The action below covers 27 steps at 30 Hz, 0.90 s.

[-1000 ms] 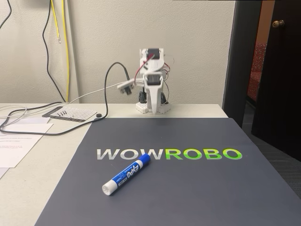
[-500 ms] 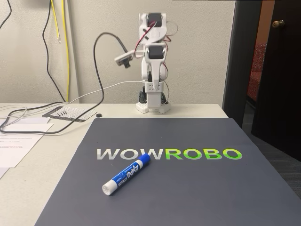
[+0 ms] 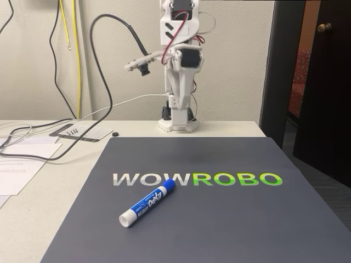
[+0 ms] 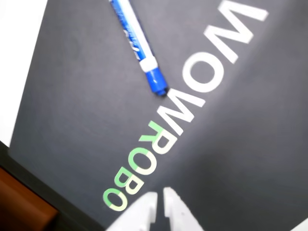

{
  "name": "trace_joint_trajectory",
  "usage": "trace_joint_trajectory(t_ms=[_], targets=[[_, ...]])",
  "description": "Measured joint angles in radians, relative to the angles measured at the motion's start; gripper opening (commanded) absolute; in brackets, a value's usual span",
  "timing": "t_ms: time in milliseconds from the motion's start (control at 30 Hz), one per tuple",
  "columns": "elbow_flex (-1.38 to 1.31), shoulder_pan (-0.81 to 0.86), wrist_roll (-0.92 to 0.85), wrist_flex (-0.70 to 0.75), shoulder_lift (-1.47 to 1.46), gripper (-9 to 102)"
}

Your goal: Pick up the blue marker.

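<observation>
- Step in hand: the reach has barely begun. In the fixed view the arm (image 3: 178, 66) stands tall at 12 o'clock on the desk (image 3: 49, 203), well apart from its target.
- On the left of the fixed view lie papers (image 3: 16, 164) and loose cables (image 3: 33, 143); a small perforated board (image 3: 82, 131) sits at about 10 o'clock from the mat.
- One dark mat (image 3: 219, 219) printed "WOWROBO" covers most of the desk front.
- One marker (image 3: 147, 202) lies flat on the mat, just below the white letters, running from its white end at 7 o'clock to its blue cap at 1 o'clock. Nothing touches it.
- In the wrist view the marker (image 4: 137, 45) sits at 11 o'clock of the frame, cap tip just beside the last "W".
- The fingers (image 4: 159, 204) enter the wrist view at 6 o'clock, tips nearly together with only a thin slit between them, and they hold nothing.
- Next move, as I judge it: swing forward and down over the mat, spread the fingers wide, turn the wrist so they straddle the barrel across its length, then lower until the barrel lies between the tips.
- Count: one arm, one marker, one mat.
</observation>
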Motion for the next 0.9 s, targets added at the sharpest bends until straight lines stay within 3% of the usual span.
trace_joint_trajectory(t_ms=[167,233,500,800,900], targets=[[-0.592,-0.006,-0.097,0.063,-0.377,0],[-0.703,-0.008,-0.100,0.063,-0.414,0],[-0.769,-0.012,-0.267,0.063,-0.468,1],[-0.769,0.009,-0.405,0.063,-0.529,10],[-0.773,0.034,-0.425,0.041,-0.552,22]])
